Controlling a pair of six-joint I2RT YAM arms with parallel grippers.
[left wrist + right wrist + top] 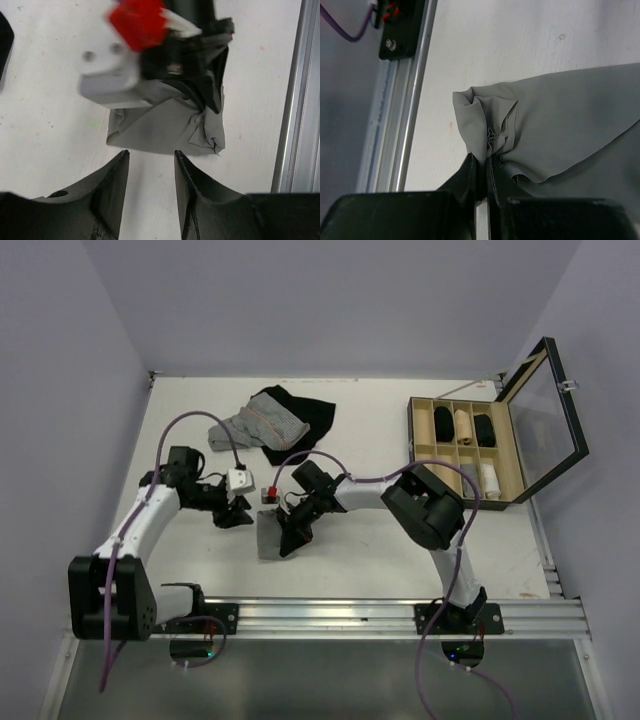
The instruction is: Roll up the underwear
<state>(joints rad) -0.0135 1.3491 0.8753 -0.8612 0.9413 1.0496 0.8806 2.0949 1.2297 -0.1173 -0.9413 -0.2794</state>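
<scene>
The grey underwear (270,533) lies folded on the white table between the two arms. It also shows in the left wrist view (165,127) and in the right wrist view (560,120). My right gripper (485,162) is shut on a bunched edge of the underwear; it sits over the cloth's right side (295,530). My left gripper (150,157) is open and empty, its fingertips just short of the cloth's near edge, to its left (237,514). Part of the cloth is hidden under the right gripper.
A pinstriped garment (258,423) on a black garment (310,415) lies at the back. An open wooden box (466,448) with rolled items stands at the right, its lid (545,410) up. The metal rail (380,615) runs along the near edge.
</scene>
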